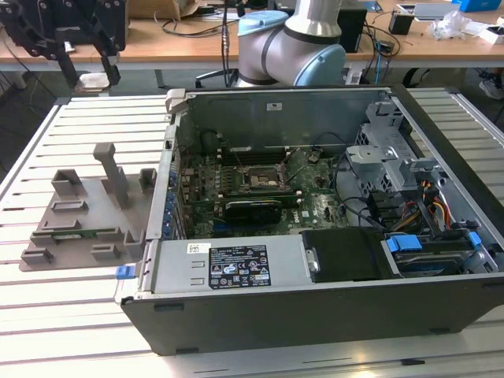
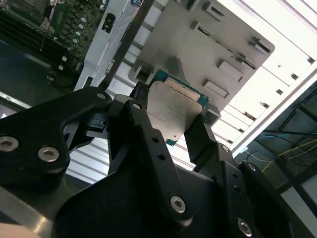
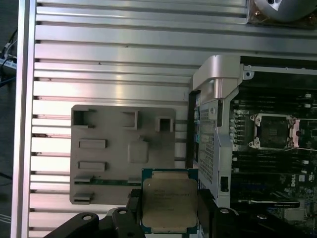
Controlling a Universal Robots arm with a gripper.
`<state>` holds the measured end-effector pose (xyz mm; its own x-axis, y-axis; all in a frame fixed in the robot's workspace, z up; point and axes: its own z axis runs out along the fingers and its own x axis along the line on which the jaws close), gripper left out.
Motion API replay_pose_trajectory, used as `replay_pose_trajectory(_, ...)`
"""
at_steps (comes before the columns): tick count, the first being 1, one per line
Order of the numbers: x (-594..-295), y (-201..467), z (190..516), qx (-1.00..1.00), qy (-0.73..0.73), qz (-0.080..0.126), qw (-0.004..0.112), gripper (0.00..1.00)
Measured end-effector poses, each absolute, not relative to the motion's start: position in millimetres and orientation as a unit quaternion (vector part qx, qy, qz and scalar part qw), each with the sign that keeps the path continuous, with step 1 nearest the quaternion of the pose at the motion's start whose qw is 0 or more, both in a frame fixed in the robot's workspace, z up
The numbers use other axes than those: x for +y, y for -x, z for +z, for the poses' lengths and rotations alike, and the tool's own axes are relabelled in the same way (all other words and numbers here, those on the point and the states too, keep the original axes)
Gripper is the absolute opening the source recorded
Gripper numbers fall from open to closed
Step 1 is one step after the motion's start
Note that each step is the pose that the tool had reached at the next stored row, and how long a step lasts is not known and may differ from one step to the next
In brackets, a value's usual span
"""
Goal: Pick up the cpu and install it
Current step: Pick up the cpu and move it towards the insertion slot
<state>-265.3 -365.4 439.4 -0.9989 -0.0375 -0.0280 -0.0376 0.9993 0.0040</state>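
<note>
Pinched flat in the gripper (image 3: 170,208), narrowed onto two opposite edges (likely to spare the contact face): the cpu (image 3: 170,201), metal top showing, hanging above the grey holder tray (image 3: 114,163). Beyond, toward the exterior view's right, inside the open computer case (image 1: 276,118), the dark socket (image 1: 261,179), unfilled.
</note>
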Motion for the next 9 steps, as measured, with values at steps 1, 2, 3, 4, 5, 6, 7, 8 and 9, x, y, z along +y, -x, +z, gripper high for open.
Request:
replay_pose_trajectory(1, -365.4, 263.2, 439.4, 1.0, 0.019, 0.002, 0.014, 0.54)
replay_pose_trajectory(2, -365.4, 260.4, 439.4, 1.0, 0.019, 0.002, 0.014, 0.54)
replay_pose_trajectory(3, -365.4, 258.6, 439.4, 1.0, 0.019, 0.002, 0.014, 0.54)
replay_pose_trajectory(4, -365.4, 255.9, 439.4, 1.0, 0.019, 0.002, 0.014, 0.54)
replay_pose_trajectory(5, -365.4, 254.2, 439.3, 1.0, 0.019, 0.002, 0.014, 0.54)
replay_pose_trajectory(6, -365.4, 252.2, 439.3, 1.0, 0.019, 0.002, 0.014, 0.54)
replay_pose_trajectory(7, -365.4, 247.1, 439.1, 1.0, 0.019, 0.002, 0.014, 0.54)
replay_pose_trajectory(8, -365.4, 244.0, 439.1, 1.0, 0.019, 0.002, 0.014, 0.54)
replay_pose_trajectory(9, -365.4, 242.2, 439.0, 1.0, 0.019, 0.002, 0.014, 0.54)
